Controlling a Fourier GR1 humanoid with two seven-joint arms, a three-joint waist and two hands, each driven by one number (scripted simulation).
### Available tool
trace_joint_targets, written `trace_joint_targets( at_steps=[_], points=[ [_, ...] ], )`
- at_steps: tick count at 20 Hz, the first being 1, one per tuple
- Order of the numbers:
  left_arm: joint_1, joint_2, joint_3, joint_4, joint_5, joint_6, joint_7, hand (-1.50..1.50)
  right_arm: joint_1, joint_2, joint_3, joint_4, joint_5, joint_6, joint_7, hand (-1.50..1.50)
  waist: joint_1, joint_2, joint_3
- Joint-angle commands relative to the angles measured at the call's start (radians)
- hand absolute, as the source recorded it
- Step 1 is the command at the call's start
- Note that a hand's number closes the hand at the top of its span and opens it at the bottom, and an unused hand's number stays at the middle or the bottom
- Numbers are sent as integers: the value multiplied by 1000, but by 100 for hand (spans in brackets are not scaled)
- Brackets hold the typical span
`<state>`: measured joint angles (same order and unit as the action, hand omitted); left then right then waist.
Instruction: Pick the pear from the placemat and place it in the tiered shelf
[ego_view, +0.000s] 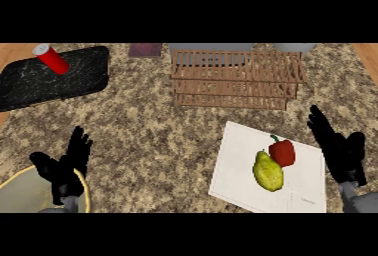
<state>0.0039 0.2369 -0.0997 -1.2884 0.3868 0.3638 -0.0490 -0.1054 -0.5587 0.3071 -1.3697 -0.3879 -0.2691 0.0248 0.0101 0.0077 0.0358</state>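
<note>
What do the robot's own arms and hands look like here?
Both hands are matte black, with slender fingers and a thumb: the left hand and the right hand. Each joins a short grey forearm stub at the wrist. No cables, markings or sleeves show.

Yellow-green pear (268, 171), white placemat (240, 170)
</note>
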Motion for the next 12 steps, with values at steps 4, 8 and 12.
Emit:
trace_joint_targets(
  at_steps=[4, 8, 12],
  points=[
    [-111, 84, -23, -116, -89, 8, -19, 0, -109, 174, -17, -61, -250, 297, -101, 150, 15, -8, -25],
    [-123, 130, -59, -199, -127, -31, -14, 0, -135, 239, -166, 88, -438, 320, -71, -150, 20, 0, -29],
    [-149, 172, -26, -242, -98, -38, 82, 0, -94, 209, -244, 125, -619, 661, -135, -150, 5, -4, -29]
  ],
)
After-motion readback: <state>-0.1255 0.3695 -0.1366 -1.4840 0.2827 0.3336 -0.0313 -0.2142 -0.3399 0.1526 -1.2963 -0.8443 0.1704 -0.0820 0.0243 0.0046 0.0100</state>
